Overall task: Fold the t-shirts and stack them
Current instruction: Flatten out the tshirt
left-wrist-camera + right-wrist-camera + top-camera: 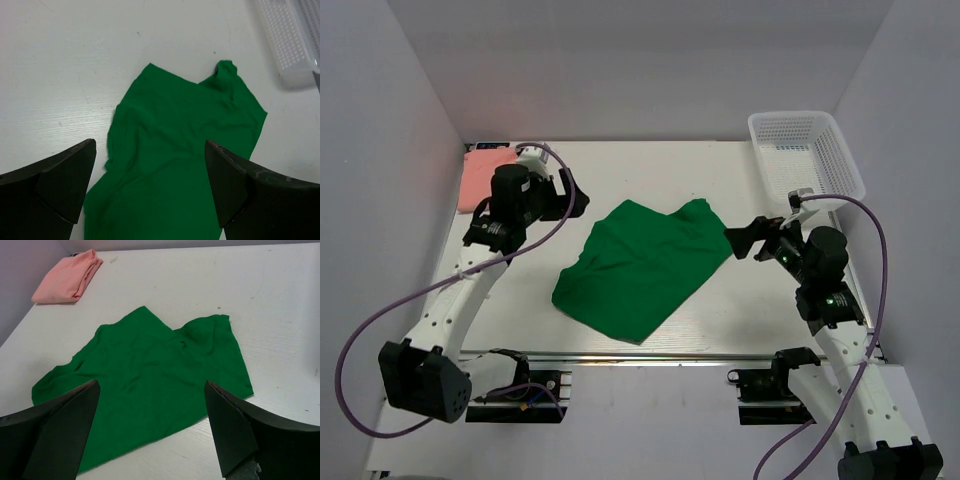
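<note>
**A:** Where do the shirts lie, and how much room is around them?

**B:** The bright emerald green soft cloth t-shirt [645, 265] lies spread but wrinkled in the middle of the white worktop [650, 165], turned at an angle. Its lowest corner comes near the worktop's front edge. Bare surface shows on its far side and on both sides. The salmon pink cloth t-shirt [485, 175] lies folded in the far left corner, by the wall and well apart from the green one. A white plastic mesh basket [810, 160] stands at the far right corner.

**A:** And the arms?

**B:** The left pincer [565, 198] hovers between the two shirts with its fingers wide apart and nothing between them. The right pincer [745, 240] is just beside the green shirt's right corner, also spread and empty.

**A:** What is hard to see?

**B:** From above, the left arm covers the pink shirt's right edge. The green shirt's sleeves are difficult to tell from its folds. In the left wrist view the dark fingers and the picture's lower border cut off the shirt's near end, and only a corner of the basket appears.
</note>
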`<state>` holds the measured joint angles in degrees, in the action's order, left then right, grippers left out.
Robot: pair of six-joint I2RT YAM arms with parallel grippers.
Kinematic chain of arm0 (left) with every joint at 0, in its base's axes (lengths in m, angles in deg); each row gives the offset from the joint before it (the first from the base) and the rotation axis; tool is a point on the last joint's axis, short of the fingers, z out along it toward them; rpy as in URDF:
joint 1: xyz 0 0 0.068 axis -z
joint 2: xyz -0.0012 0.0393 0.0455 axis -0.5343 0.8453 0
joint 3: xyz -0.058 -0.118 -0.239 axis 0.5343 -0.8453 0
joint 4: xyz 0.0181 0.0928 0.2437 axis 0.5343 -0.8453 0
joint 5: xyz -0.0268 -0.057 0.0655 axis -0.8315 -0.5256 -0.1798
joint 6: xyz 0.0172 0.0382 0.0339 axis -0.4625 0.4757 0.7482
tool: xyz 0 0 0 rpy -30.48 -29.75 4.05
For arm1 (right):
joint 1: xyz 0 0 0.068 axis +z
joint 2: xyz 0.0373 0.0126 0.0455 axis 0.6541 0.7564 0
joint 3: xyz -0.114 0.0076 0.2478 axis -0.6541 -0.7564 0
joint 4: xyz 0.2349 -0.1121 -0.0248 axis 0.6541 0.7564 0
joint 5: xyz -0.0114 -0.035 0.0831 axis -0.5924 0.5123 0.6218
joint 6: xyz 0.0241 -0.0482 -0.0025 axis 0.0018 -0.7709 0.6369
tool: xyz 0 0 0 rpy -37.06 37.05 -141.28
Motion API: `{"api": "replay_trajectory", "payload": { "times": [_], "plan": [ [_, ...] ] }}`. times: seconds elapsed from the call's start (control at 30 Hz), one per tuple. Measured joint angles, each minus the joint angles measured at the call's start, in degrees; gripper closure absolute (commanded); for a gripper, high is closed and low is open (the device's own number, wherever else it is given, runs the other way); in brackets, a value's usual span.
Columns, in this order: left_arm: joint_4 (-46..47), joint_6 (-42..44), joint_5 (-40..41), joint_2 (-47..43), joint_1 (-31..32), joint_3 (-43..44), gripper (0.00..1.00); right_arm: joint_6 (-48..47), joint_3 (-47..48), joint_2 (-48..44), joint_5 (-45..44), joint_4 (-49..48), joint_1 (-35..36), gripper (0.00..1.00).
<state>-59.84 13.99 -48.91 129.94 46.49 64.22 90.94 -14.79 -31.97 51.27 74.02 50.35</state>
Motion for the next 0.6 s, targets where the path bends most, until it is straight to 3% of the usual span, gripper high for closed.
{"api": "replay_trajectory", "payload": {
  "times": [0.33,0.6],
  "plan": [
    [-2.10,1.27,-2.62,4.83,0.13,1.03,0.00,0.28,-0.02,3.58,4.37,-1.22,0.00,0.10],
    [0.09,1.86,-2.49,9.84,0.17,1.27,0.00,-0.26,3.72,17.16,5.81,0.31,0.02,0.10]
  ]
}}
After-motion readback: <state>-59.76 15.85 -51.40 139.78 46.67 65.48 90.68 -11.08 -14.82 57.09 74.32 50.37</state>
